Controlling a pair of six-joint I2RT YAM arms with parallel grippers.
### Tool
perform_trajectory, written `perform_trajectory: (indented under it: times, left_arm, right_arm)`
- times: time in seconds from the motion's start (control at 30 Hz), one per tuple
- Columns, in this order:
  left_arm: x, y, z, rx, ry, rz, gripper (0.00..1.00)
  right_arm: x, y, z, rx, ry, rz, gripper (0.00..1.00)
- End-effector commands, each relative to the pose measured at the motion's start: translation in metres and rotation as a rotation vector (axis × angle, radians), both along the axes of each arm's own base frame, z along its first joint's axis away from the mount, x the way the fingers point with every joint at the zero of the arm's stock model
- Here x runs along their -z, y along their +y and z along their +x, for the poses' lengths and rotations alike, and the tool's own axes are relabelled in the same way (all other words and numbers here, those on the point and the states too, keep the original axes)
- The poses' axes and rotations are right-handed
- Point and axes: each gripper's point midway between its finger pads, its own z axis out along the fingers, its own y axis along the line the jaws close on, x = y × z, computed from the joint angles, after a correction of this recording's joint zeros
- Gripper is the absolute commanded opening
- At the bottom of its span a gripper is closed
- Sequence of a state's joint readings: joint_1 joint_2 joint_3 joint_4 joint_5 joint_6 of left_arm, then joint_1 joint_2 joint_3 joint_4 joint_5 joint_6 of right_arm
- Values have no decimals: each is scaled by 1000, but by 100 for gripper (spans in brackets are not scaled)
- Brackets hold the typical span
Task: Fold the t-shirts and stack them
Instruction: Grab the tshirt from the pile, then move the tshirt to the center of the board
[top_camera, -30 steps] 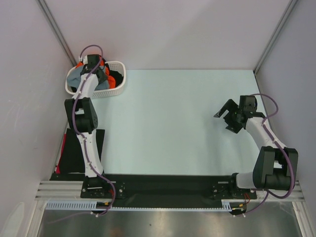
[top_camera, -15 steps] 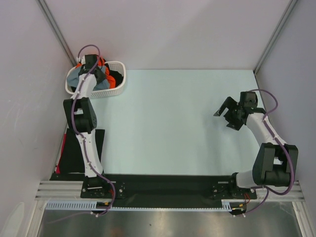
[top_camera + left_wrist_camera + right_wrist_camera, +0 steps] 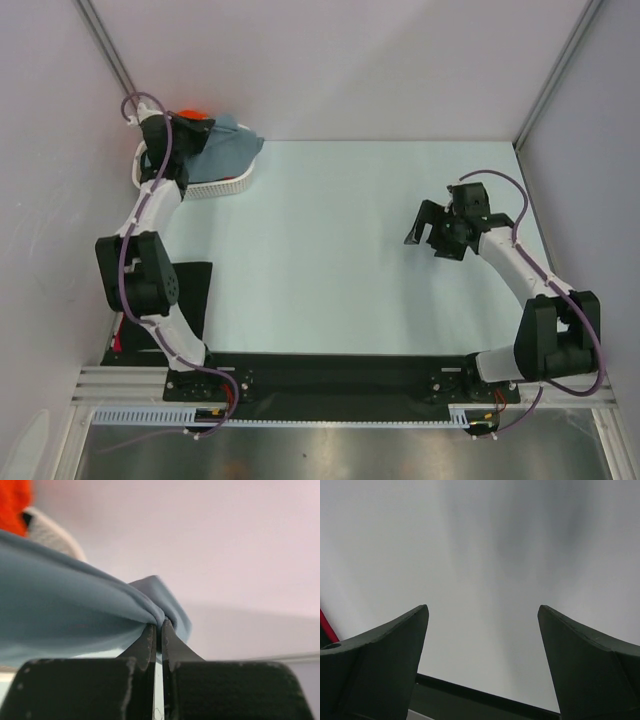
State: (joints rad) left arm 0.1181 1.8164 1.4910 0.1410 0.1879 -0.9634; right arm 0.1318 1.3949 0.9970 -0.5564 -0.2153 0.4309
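A blue-grey t-shirt hangs lifted over the white basket at the table's far left. My left gripper is shut on a fold of it; in the left wrist view the cloth is pinched between the closed fingertips. An orange garment shows behind the gripper and at the top left of the wrist view. My right gripper is open and empty above the right half of the table; its view shows bare table top between the spread fingers.
A black mat lies at the left front by the left arm's base. The pale green table top spreads between the arms. Grey walls close in the back and both sides.
My left gripper has risen out of the basket, pulling the blue-grey t-shirt up and toward the back wall. My right gripper has moved left toward the table's middle.
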Motion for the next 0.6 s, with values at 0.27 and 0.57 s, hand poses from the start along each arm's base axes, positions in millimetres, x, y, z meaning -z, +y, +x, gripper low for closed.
perform_trajectory:
  times: [0.27, 0.57]
  left_arm:
    - [-209, -90, -95, 431, -551, -160, 0]
    - [-200, -201, -199, 723, -401, -9, 0]
  right_arm:
    - [-28, 14, -27, -33, -99, 39, 97]
    - [-29, 14, -48, -20, -80, 63, 95]
